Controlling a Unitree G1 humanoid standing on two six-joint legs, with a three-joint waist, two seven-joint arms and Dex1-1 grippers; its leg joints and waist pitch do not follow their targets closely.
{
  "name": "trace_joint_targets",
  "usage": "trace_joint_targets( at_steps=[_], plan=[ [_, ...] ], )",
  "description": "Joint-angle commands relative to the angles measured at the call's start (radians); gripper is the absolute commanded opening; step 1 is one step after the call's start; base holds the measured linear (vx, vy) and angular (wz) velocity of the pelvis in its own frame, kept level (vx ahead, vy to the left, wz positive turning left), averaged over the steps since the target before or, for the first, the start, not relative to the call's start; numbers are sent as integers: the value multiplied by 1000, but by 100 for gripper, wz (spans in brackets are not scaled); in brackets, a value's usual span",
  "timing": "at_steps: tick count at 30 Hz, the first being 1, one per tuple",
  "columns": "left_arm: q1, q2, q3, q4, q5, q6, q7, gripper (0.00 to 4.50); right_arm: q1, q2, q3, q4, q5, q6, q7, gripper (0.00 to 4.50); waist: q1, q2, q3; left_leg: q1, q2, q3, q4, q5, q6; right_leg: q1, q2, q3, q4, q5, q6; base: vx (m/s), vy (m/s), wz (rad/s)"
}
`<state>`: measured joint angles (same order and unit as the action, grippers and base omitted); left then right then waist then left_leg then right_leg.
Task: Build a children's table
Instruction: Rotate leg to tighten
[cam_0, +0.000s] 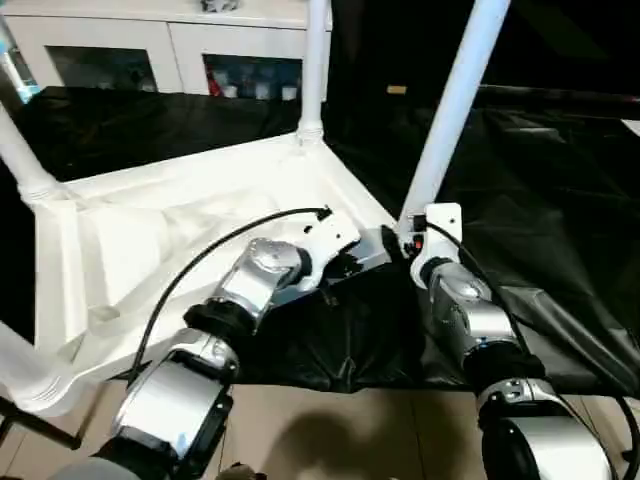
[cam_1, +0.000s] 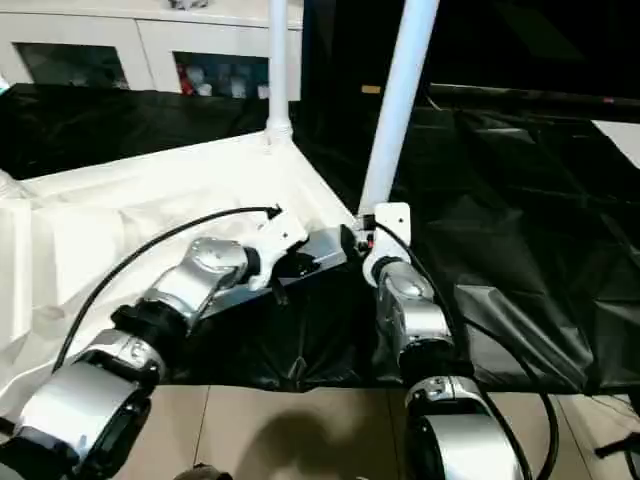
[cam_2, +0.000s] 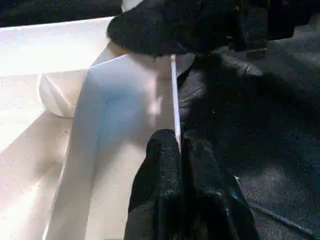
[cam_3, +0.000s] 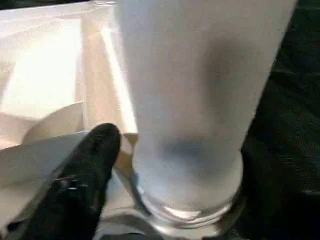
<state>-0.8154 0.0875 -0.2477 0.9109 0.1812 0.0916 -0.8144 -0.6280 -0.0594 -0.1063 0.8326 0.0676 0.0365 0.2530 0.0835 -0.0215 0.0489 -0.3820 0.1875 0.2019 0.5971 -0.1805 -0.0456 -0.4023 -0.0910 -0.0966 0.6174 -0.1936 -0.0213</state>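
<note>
We see the white children's table (cam_0: 190, 225) lying upside down on black sheeting (cam_0: 540, 190), its ribbed underside facing up and its legs standing up from the corner sockets. The near-right leg (cam_0: 455, 110) rises at a slant just ahead of our right tool (cam_3: 165, 200), and in the right wrist view that leg's broad lower end sits seated in its round socket, close in front of the tool. One black finger (cam_3: 82, 185) of that tool lies beside the leg's base, apart from it; the jaws stand wide around the leg without pressing on it, so nothing is gripped. Our left tool (cam_2: 181, 147) is closed, its two fingertips pressed together against the thin upright edge of the tabletop's rim, just short of the same corner. From the left wrist, the right tool's dark finger shows beyond it, at the socket. A second leg (cam_0: 315, 65) stands at the far corner, well beyond both tools, and two more legs show at the left side. Behind the sheeting stands a white cabinet (cam_0: 170, 45) with glass doors.
</note>
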Motion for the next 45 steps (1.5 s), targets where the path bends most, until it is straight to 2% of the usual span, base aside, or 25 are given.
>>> trace_joint_targets(
  at_steps=[1,5,7,9,12,15,18,22,23,27,31,36,43,45],
  plan=[
    [17,-39,-42,-42,-32,-68,-92,0,-12,23,71,-38,-1,-12,99,429,0,-7,-69,18,52,-24,-65,-105,92,61,-79,60,-63,-34,-237,0,0,0],
    [38,23,-47,-67,-46,-99,-200,0,25,-87,119,-102,-11,27,274,440,2,-6,-69,20,54,-23,-64,-107,105,60,-75,60,-62,-19,-242,0,0,0],
    [46,57,-54,-74,-49,-124,-261,0,50,-151,150,-139,-10,44,403,440,2,-5,-67,20,53,-23,-64,-126,105,60,-77,61,-65,-46,-240,0,0,0],
    [50,69,-57,-81,-52,-131,-284,0,58,-173,159,-154,-6,48,452,440,3,-6,-65,20,55,-23,-65,-147,95,58,-77,61,-70,-88,-234,0,0,0],
    [60,95,-57,-105,-64,-137,-345,0,82,-228,188,-198,13,59,586,440,6,-6,-65,18,60,-25,-65,-148,89,59,-78,60,-68,-90,-235,0,0,0],
    [69,127,-61,-125,-83,-141,-418,0,108,-295,235,-252,32,83,735,440,12,-8,-66,19,60,-22,-63,-143,95,58,-75,59,-65,-79,-242,0,0,0],
    [74,144,-63,-135,-95,-143,-459,0,113,-325,258,-270,37,118,805,440,15,-7,-66,19,60,-22,-62,-135,102,56,-76,58,-63,-73,-249,0,0,0],
    [81,161,-66,-154,-106,-134,-507,0,118,-348,277,-277,29,137,862,440,19,-7,-65,21,62,-22,-64,-155,84,53,-77,59,-68,-117,-243,0,0,0],
    [84,164,-67,-163,-108,-129,-519,0,118,-348,273,-276,31,138,866,440,19,-10,-65,19,62,-23,-64,-152,81,54,-78,59,-66,-115,-243,0,0,0],
    [92,176,-73,-183,-120,-115,-562,0,118,-348,266,-296,60,161,890,440,20,-9,-67,19,61,-23,-64,-137,82,55,-78,59,-63,-89,-248,0,0,0],
    [100,186,-78,-190,-118,-112,-580,0,131,-355,268,-326,80,189,919,403,23,-7,-67,20,62,-22,-63,-132,86,54,-77,59,-62,-77,-251,0,0,0],
    [105,193,-79,-195,-115,-108,-590,0,147,-359,272,-340,80,196,932,358,27,-9,-67,21,61,-22,-63,-141,73,53,-78,60,-64,-96,-243,0,0,0],
    [111,197,-81,-203,-112,-103,-588,0,165,-359,286,-357,78,205,939,290,29,-9,-67,20,61,-23,-64,-133,72,53,-78,59,-63,-92,-240,0,0,0],
    [112,195,-80,-202,-112,-104,-583,0,166,-356,287,-356,78,205,936,286,29,-10,-68,21,61,-22,-63,-131,73,53,-78,59,-63,-92,-240,0,0,0]
  ],
)
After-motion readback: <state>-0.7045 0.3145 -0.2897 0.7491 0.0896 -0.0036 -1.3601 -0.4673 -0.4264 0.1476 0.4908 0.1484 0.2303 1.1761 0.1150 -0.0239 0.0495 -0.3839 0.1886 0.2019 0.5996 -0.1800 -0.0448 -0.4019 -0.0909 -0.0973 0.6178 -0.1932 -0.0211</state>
